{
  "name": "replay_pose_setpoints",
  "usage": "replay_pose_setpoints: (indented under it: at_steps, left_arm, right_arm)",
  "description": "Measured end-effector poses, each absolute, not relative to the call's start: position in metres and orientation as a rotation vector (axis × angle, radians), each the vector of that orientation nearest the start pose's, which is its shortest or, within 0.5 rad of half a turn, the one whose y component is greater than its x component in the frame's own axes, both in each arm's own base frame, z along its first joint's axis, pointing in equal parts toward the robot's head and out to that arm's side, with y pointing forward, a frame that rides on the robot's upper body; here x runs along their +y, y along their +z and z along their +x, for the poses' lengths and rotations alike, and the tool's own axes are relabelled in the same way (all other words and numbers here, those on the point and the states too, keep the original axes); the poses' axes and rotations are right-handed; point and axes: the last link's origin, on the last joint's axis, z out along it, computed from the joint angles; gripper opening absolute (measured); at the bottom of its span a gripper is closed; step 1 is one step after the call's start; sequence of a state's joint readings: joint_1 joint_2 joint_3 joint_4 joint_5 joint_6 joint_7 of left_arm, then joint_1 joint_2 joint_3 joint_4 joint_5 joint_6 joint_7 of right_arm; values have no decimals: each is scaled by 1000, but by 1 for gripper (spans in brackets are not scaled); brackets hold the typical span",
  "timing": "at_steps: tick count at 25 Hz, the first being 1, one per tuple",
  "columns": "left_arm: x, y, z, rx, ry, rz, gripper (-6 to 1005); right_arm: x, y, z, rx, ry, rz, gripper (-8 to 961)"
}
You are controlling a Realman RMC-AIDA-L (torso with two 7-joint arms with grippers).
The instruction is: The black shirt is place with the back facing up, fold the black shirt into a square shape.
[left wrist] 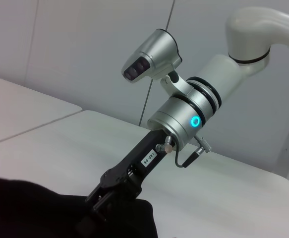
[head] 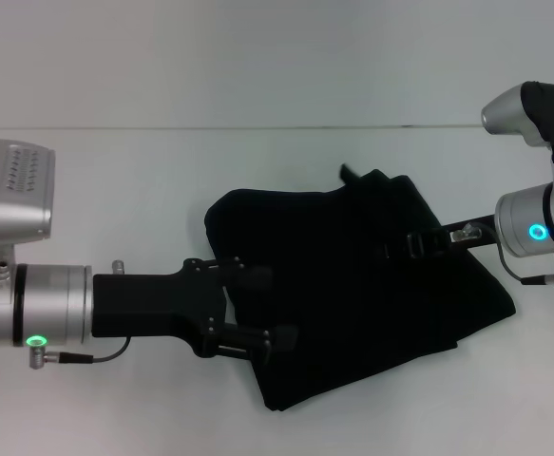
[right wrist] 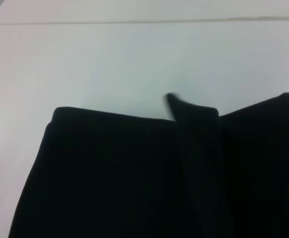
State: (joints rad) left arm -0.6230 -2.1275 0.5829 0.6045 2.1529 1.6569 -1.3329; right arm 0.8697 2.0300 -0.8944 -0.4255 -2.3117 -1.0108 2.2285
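The black shirt (head: 372, 285) lies bunched and partly folded on the white table (head: 115, 190), with no lettering showing. My left gripper (head: 272, 306) reaches in from the left and stands open at the shirt's left edge, its two fingers spread over the cloth. From the right, my right gripper (head: 407, 249) comes down onto the shirt's upper right part. The left wrist view shows that right gripper (left wrist: 104, 201) pressed into the black shirt (left wrist: 35, 213). In the right wrist view the black shirt (right wrist: 134, 173) shows a folded edge and a small raised flap.
A seam in the white table (head: 257, 127) runs along the back. Bare tabletop surrounds the shirt in front and behind. A pale wall (left wrist: 85, 49) stands behind the table.
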Motion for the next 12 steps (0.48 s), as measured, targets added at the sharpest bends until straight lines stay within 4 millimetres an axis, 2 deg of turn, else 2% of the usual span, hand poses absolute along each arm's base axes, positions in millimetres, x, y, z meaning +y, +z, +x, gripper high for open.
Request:
replay_pose_setpoints:
  at_steps: [9,12]
  left_arm:
    - [325,-25,-236,-560,-750,-2879,949]
    - [325,-25,-236,-561,-749,-2879,949]
  right_arm:
    - [421,-47,238,1366,132,-2384,175]
    - [420,-48,239,1368,126,-2382,99]
